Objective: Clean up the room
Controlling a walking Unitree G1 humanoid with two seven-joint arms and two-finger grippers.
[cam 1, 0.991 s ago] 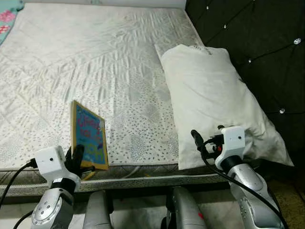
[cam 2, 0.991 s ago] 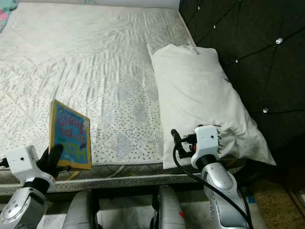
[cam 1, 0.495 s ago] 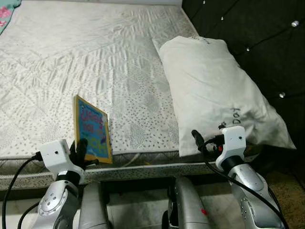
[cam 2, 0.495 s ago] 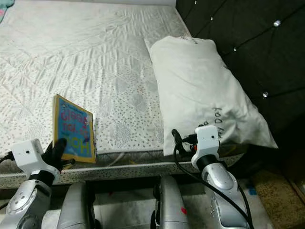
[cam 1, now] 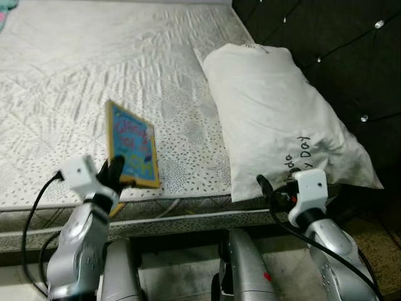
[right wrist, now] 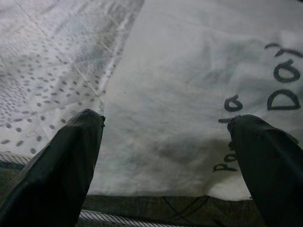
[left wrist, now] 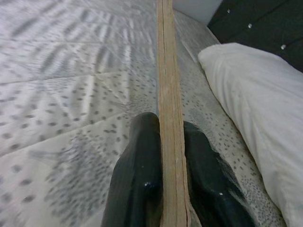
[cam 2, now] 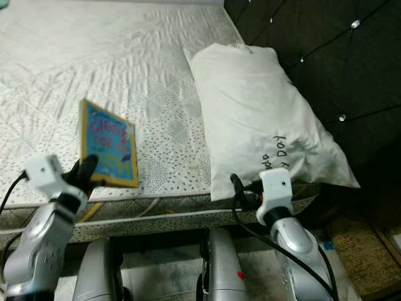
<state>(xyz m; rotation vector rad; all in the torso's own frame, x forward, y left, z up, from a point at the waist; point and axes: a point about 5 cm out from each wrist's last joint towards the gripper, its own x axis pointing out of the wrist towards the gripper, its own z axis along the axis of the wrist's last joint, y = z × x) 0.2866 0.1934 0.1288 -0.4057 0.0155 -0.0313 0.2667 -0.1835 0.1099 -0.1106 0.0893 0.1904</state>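
While the bed spreads out pale and quilted before me, with the white pillow lying along its right side against the dark tufted headboard, I judge I am mid-carry: the book is lifted clear near the mattress's front edge and needs a proper home next. My left gripper has its jaws clamped on the book's lower edge, holding it upright. My right gripper hangs spread wide, empty, just before the pillow's near end. The left wrist view shows the book's thin edge pinched between my fingers; the head views show its blue cover.
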